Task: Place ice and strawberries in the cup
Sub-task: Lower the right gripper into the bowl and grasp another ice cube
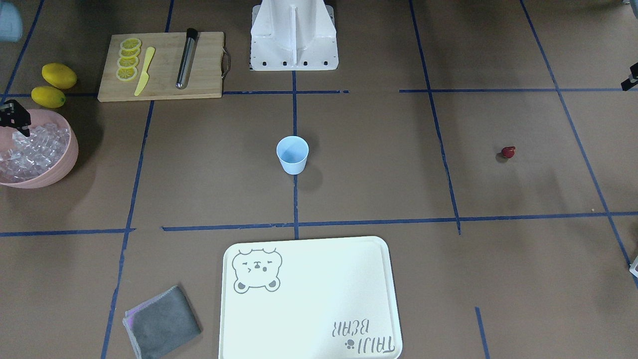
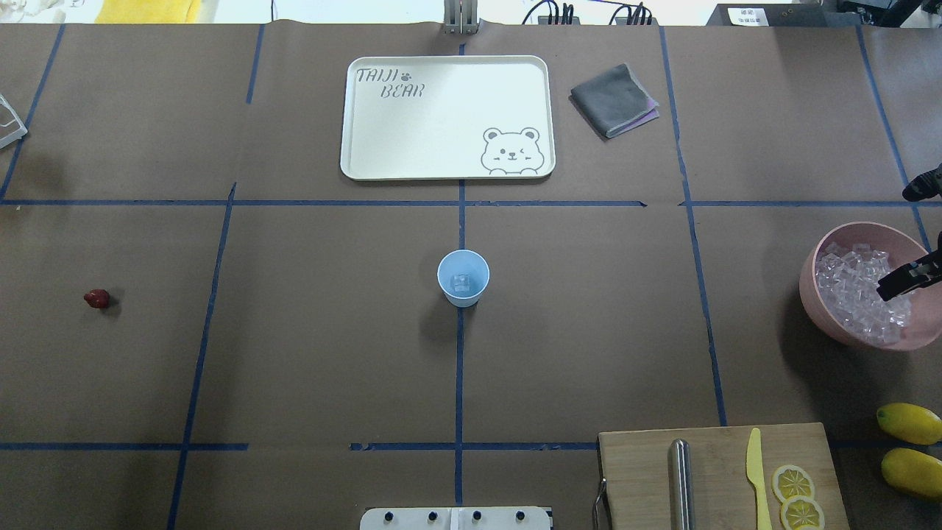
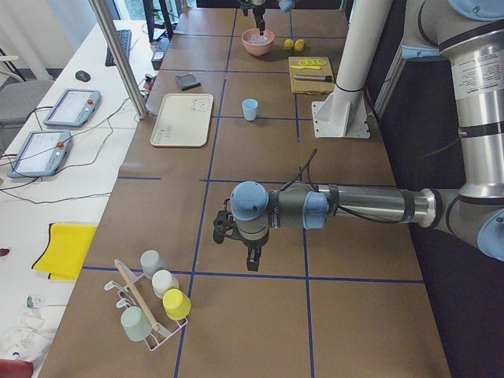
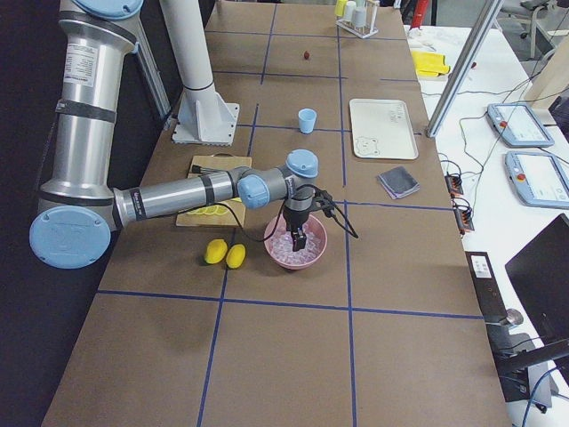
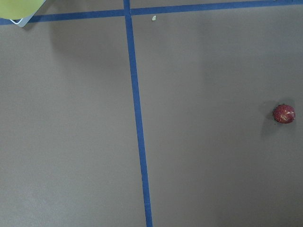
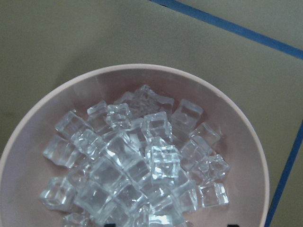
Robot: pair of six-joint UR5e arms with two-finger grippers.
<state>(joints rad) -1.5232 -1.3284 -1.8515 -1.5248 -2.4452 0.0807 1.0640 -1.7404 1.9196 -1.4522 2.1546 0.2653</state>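
The pale-blue cup (image 2: 463, 277) stands upright at the table's middle (image 1: 292, 154), with one clear ice cube in it. More ice (image 6: 142, 165) fills the pink bowl (image 2: 817, 294) at the robot's right (image 1: 70, 159). My right gripper (image 2: 894, 285) hangs open just above that ice (image 1: 17, 122), holding nothing. Its fingertips (image 6: 111, 223) show wide apart at the wrist view's lower edge. The strawberry (image 2: 96, 298) lies alone on the left half (image 1: 508, 152) and at the right of the left wrist view (image 5: 283, 114). My left gripper (image 3: 236, 246) hovers beyond the strawberry near the table's left end. It is open.
A cutting board (image 2: 706, 471) with lemon slices (image 2: 793, 483), a yellow knife (image 2: 756, 471) and a metal rod (image 2: 681, 482) lies near right. Two lemons (image 2: 911, 423) sit beside it. A white tray (image 2: 447, 118) and a grey cloth (image 2: 613, 99) lie far. A cup rack (image 3: 153, 303) stands at the left end.
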